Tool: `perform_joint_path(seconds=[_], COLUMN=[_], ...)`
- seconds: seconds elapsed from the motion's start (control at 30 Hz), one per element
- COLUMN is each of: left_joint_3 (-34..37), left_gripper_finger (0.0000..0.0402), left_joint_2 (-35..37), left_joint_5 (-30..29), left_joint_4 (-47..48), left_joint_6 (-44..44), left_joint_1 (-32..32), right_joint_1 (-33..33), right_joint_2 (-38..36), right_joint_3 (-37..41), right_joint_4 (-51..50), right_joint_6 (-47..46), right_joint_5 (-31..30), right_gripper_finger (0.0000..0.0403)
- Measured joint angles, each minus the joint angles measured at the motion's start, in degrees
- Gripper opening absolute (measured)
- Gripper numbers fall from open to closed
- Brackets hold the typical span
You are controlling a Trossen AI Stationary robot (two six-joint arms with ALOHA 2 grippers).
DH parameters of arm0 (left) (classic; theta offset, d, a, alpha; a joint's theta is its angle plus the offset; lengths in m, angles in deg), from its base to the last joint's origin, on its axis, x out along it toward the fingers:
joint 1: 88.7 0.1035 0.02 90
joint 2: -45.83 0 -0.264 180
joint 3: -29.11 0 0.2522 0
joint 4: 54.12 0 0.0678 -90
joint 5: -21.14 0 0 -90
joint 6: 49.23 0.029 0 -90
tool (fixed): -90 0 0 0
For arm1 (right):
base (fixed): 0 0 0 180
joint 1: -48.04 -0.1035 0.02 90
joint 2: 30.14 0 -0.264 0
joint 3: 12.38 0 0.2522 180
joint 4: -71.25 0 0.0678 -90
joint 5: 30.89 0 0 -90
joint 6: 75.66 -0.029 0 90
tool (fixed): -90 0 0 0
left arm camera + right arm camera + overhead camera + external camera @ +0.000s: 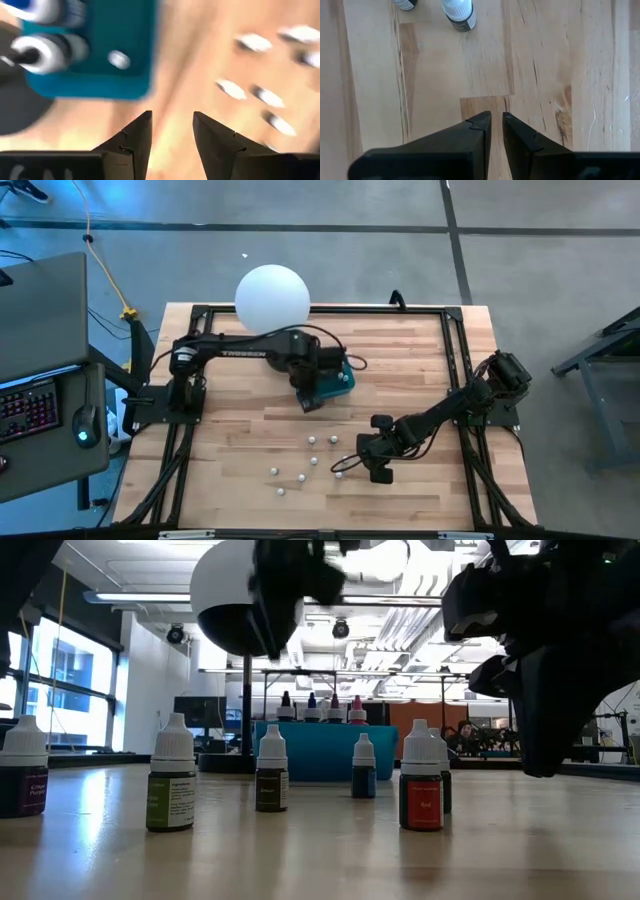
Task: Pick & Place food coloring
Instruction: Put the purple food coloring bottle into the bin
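Observation:
Several tiny food coloring bottles (316,461) stand upright on their bases on the wooden table, near its front middle; in the low view they form a loose row (271,770). More bottles (335,706) stand in the teal tray (345,380) farther back. My left gripper (172,125) hangs open above the table beside the tray's near edge (90,80), pointing down, with nothing between its fingers. My right gripper (496,120) is shut, slanting down just right of the loose bottles (459,12), and holds nothing.
A white ball-shaped lamp (271,298) stands at the table's far edge behind the tray. A black frame (455,320) runs around the tabletop. A desk with a keyboard (30,410) is off the left side. Bare wood lies right of the tray.

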Motion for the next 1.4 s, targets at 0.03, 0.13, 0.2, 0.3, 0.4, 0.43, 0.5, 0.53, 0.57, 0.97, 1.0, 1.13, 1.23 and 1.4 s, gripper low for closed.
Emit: perform_joint_path(seconds=[0.03,0.13,0.2,0.3,0.4,0.43,0.5,0.53,0.57,0.97,1.0,1.13,1.23,1.4], left_joint_3=[-2.28,-7.67,-8.58,-7.67,-4.91,-3.91,-1.90,-0.86,0.18,15.98,16.70,20.64,23.91,28.47], left_gripper_finger=[0.0140,0.0140,0.0140,0.0140,0.0140,0.0140,0.0140,0.0140,0.0140,0.0140,0.0140,0.0140,0.0140,0.0140], left_joint_2=[0.00,0.16,1.08,3.10,4.14,4.40,4.56,4.44,4.37,4.35,4.41,4.44,4.41,4.41], left_joint_5=[1.26,2.86,1.71,0.67,-2.75,-3.64,-5.93,-7.33,-8.95,-15.22,-15.09,-11.04,-9.28,-6.54], left_joint_4=[2.36,9.80,10.86,10.73,10.79,9.68,8.02,7.56,6.17,-14.33,-13.88,-14.43,-17.32,-23.05], left_joint_6=[0.07,0.87,0.10,-1.78,-5.23,-6.89,-11.46,-14.45,-17.27,-20.94,-20.36,-18.48,-16.41,-15.61], left_joint_1=[-1.01,-4.61,-7.72,-13.38,-20.89,-23.65,-29.10,-32.10,-35.00,-43.90,-43.19,-39.59,-37.32,-35.22], right_joint_1=[-0.17,-1.10,-1.90,-3.22,-4.38,-4.68,-5.08,-5.20,-5.25,-3.75,-3.58,-3.55,-3.57,-3.57], right_joint_2=[0.00,0.00,0.00,0.00,0.00,0.00,0.00,0.00,0.00,0.00,0.00,0.00,0.00,0.00], right_joint_3=[0.00,0.00,0.00,0.00,0.00,0.00,0.00,0.00,0.00,0.00,0.00,0.00,0.00,0.00], right_joint_4=[0.01,-0.02,0.00,-0.07,0.01,0.03,0.30,0.67,0.92,7.70,8.49,9.62,9.46,9.44], right_joint_6=[0.00,0.00,0.00,0.00,0.00,0.00,0.00,0.00,0.00,-2.05,-2.05,-2.03,-2.01,-1.94], right_joint_5=[-0.02,-0.09,-0.07,-0.11,-0.12,-0.12,-0.12,-0.14,-0.18,1.30,1.79,2.13,2.16,2.16], right_gripper_finger=[0.0038,0.0036,0.0035,0.0036,0.0036,0.0036,0.0034,0.0033,0.0032,0.0030,0.0029,0.0030,0.0029,0.0030])
